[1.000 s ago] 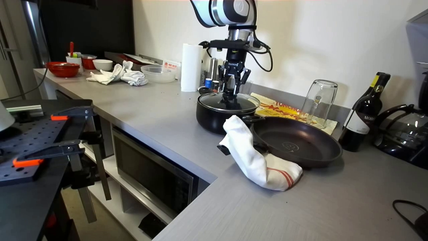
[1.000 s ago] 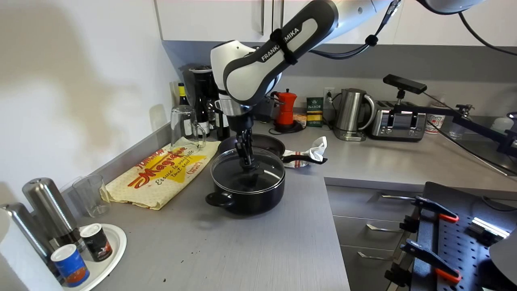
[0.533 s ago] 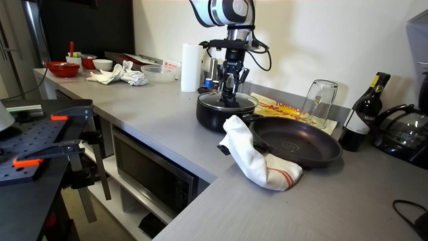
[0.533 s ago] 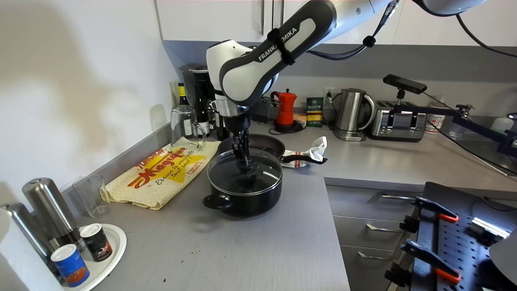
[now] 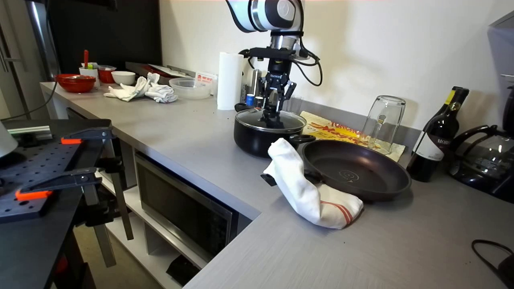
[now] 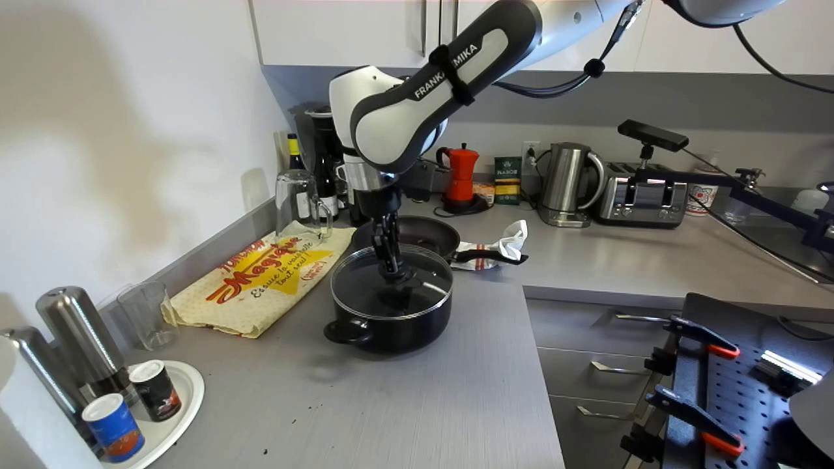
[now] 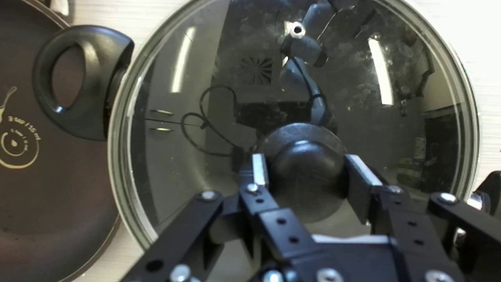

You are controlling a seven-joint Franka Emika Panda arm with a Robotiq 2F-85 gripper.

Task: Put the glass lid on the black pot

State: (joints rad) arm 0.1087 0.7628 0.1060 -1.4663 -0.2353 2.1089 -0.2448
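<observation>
1. Lid (image 6: 392, 293): resting on the pot (image 6: 391, 337), straight beneath the fingers (image 7: 259, 169). Level, by the look of both exterior views, and centred well enough to cover the whole mouth.
2. Fingers: clamped on the knob (image 7: 305, 176) from both sides, judging by the wrist view. Set there, probably, for the only raised hold on smooth glass; being near the middle, good also for keeping the weight even.
3. Pot: upright on the surface (image 6: 365, 417), below the fingers, with one handle (image 7: 98, 94) over the edge of the pan (image 5: 353, 170), left of the fingers in the wrist view. Crowded in like that, perhaps, for want of room; touching or not, impossible to tell.
4. Cloth (image 6: 260, 280): laid flat, left of the fingers in an exterior view, and under a glass mug (image 6: 298, 205), likely for drying. Too far off to hinder.
5. Towel (image 5: 299, 184): bunched near the pan, lower than the fingers in an exterior view; reason unclear.
6. Almost done, by judgement. Best to loosen the fingers next and rise straight up; with any sideways pull, a risk of dragging lid and pot into the pan.
</observation>
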